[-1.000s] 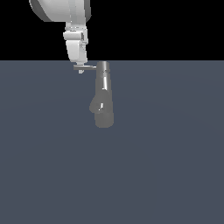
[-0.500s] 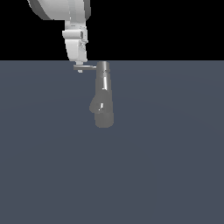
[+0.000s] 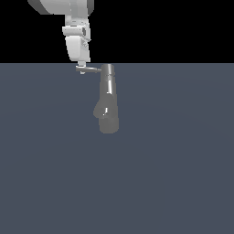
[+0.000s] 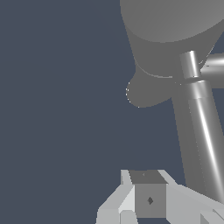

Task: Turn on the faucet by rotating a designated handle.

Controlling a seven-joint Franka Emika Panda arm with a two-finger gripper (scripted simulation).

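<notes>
White and boxy, the arm's claw (image 3: 82,69) hangs straight down onto the outer end of the thin, straight grey metal rod handle (image 3: 93,70), its tips meeting the rod's tip in the exterior view. Whether the fingers are spread or pinching the rod I cannot tell: the exterior view shows them as one pale block, and the wrist view shows only pale finger parts (image 4: 131,201) beside the long shiny rod (image 4: 205,135), with no clear gap or pinch.

Holding at the far end seems deliberate: out there a sideways push gets the most leverage about the rod's root.

The rod juts level toward the exterior view's left from the top of the tall grey brushed-metal cylindrical faucet (image 3: 109,98), which stands on the dull slate-blue floor (image 3: 183,173). Lower down, the body widens to a rounded end, with a short bulge on the same side as the rod.

The turn looks barely begun, if at all.
</notes>
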